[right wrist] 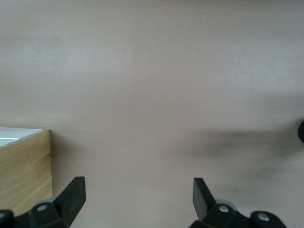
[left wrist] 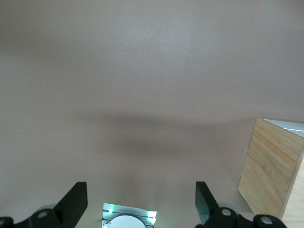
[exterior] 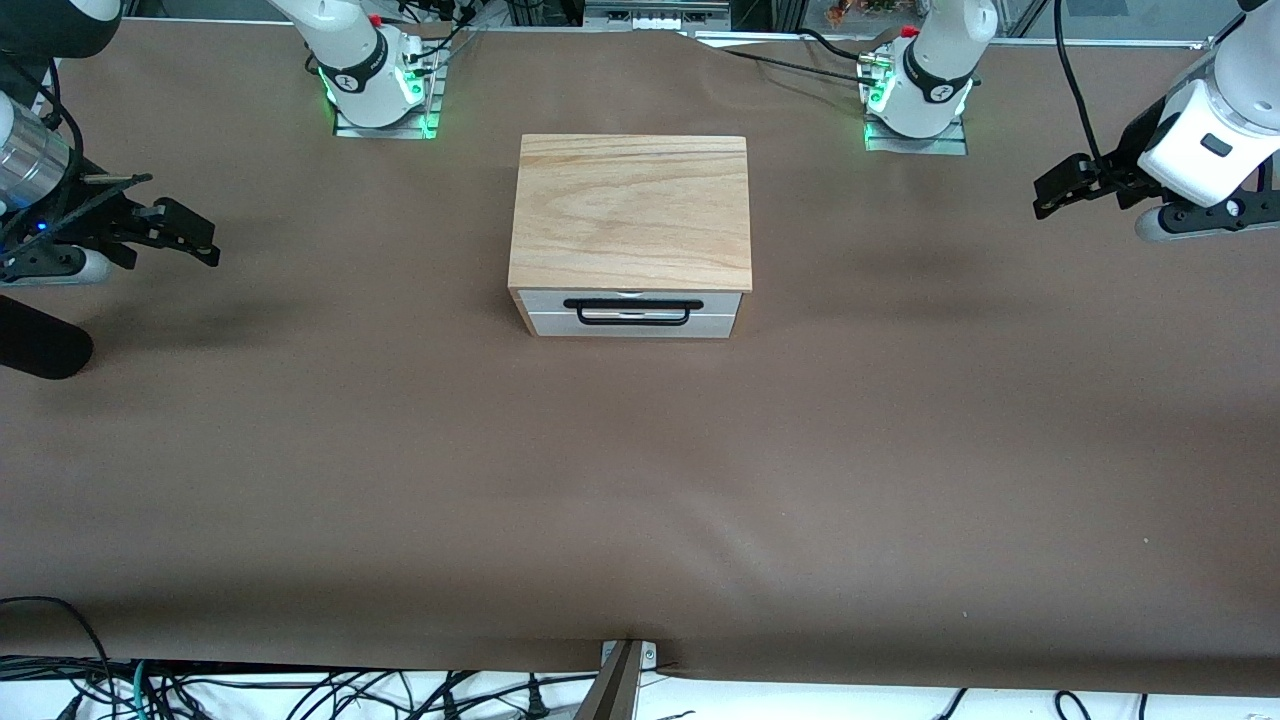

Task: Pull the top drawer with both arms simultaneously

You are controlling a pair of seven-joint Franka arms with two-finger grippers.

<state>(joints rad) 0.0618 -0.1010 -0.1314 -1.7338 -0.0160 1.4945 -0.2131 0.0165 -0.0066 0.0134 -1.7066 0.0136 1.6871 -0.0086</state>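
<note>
Brown table, top drawer closed.

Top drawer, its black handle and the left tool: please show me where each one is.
top drawer (exterior: 720,301): front view, white front panel beside the handle.
black handle (exterior: 632,303): front view, upper bar.
left tool (exterior: 1050,195): front view, between its open fingertips.

The bench wears a matt brown, paper-like cover, faintly creased. The cabinet's top board is pale grained wood, smooth. The top drawer has a smooth white front and a black bar handle. Both claws look like matt black plastic.
</note>
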